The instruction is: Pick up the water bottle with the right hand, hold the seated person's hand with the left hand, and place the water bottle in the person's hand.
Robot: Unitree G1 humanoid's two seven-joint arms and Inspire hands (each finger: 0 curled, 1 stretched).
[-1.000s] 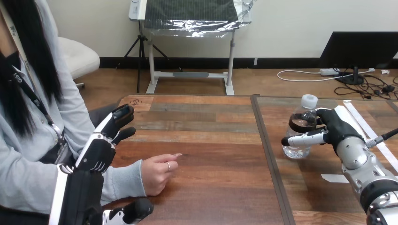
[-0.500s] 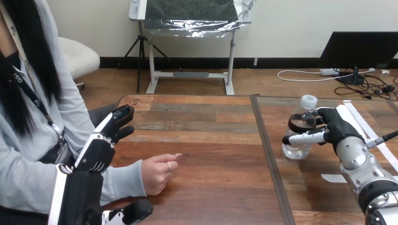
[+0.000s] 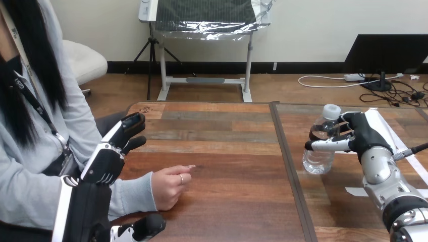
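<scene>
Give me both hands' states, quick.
Left hand: open, fingers straight, apart from the person's hand.
Right hand: shut on the water bottle.

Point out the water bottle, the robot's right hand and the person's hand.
water bottle (image 3: 318,161), head view, clear lower body.
right hand (image 3: 364,135), head view, black back.
person's hand (image 3: 169,187), head view, its back.

I found the water bottle upright over the right part of the table, with the right hand wrapped round it from its right side. The person's hand rested on the table at the left, nearer the front. The left hand stood left of and behind it, apart, fingers straight.
</scene>
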